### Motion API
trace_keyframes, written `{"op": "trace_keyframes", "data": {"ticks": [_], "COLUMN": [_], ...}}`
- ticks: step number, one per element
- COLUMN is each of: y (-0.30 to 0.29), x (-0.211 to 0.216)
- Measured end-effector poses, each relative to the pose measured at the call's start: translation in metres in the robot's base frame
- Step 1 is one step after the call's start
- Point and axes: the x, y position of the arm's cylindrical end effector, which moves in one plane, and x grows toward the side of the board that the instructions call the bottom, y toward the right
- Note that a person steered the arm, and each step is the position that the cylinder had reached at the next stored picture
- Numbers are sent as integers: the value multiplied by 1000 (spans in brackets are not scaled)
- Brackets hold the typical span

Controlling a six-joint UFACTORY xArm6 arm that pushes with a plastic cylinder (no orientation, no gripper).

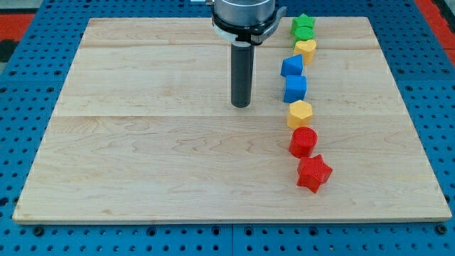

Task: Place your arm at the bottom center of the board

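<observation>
Board (142,163): a pale wooden top, laid on a blue perforated table (21,64); the table is cut off at every edge of the view.

Rod: a dark cylinder hung from a grey mount at the view's top, where the mount is cropped and the arm above it is hidden. My tip (241,106) is set on the board a little above its middle, well apart from the bottom edge. No pincer is carried (the rod ends plainly), so nothing is gripped.

Blocks, listed from the view's top to its bottom, in a wavering column to the right of the tip:
- green block (303,26), star-like, its shape hard to settle.
- yellow heart (306,49), just below a second, round green block.
- blue block (291,66), wedge-like, outline unclear.
- blue cube (296,88), nearest the tip, apart from it.
- yellow hexagon (300,113).
- red cylinder (303,141).
- red star (313,173), lowest of the column.
</observation>
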Motion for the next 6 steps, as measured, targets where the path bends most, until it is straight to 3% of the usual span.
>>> {"op": "trace_keyframes", "data": {"ticks": [1, 2, 3, 4, 5, 6], "y": [0, -13, -13, -10, 1, 59], "x": [0, 29, 146, 203, 204, 204]}}
